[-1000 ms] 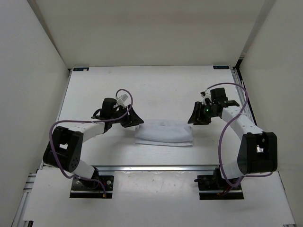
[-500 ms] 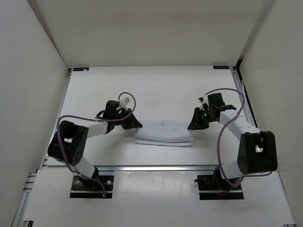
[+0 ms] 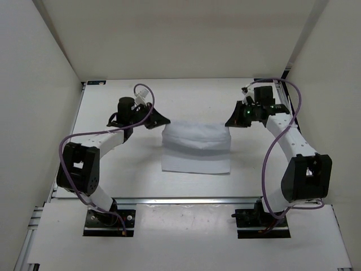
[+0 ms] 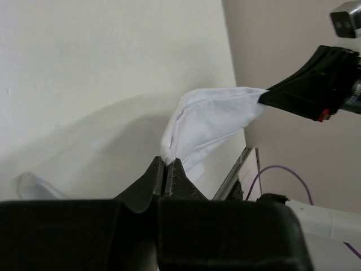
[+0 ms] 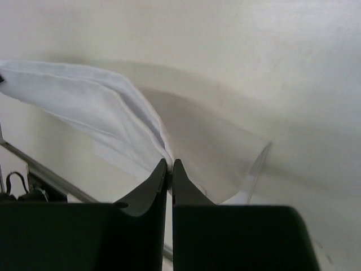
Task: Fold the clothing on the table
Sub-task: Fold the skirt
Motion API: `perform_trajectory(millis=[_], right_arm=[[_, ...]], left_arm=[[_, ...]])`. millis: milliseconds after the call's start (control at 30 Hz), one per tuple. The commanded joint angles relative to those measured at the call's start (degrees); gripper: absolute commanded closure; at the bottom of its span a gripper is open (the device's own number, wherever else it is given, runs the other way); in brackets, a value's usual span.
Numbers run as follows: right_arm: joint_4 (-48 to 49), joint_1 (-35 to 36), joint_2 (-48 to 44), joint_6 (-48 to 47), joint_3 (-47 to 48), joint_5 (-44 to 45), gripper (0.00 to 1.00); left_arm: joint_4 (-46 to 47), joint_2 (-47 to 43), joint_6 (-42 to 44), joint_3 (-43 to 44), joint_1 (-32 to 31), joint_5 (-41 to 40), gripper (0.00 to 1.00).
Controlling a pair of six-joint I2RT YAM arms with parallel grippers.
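The left claw is clamped on the clothing at its left corner, and the right claw at its right. The far edge hangs above the surface.

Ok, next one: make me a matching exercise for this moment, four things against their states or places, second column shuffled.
Things:
1. left gripper
2. right gripper
3. clothing
4. table

States:
a. far edge held up in the air, near edge lying flat
b. shut on the clothing's left end, as the top view shows it
c. matte white, metal rail along its near edge
d. shut on the clothing's right end, as the top view shows it

Pairs: 1-b, 2-d, 3-a, 4-c.
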Motion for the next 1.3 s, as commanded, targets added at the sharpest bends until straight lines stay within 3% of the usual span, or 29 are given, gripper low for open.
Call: perform_trajectory(millis=[0, 267, 467, 733, 967, 1267], right_arm=[[0.0, -2.4, 4.2, -2.1, 6.5, -0.7, 1.00], [4.1, -3.5, 14.7, -3.5, 17.5, -1.6, 1.00], [11.1, -3.4, 17.2, -3.6, 17.2, -2.9, 1.00], [11.2, -4.6, 18.6, -4.0, 19.0, -5.1, 1.00], [10.3, -3.9, 11.0, -3.8, 8.4, -6.1, 1.00], [7.0, -3.2, 1.5, -4.3, -5.8, -5.6, 1.00]], left_arm=[[3.2, 1.6, -2.5, 5.1, 2.1, 2.8, 1.00], [8.3, 12.7, -5.1, 13.4, 2.5, 2.6, 1.00], [9.4, 15.7, -5.5, 13.5, 1.9, 2.8, 1.00], [10.1, 16.4, -6.7, 15.8, 2.8, 3.7, 1.00], [10.4, 11.4, -5.7, 8.5, 3.6, 4.4, 1.00], [9.9, 0.7, -3.7, -8.8, 2.4, 3.5, 1.00]])
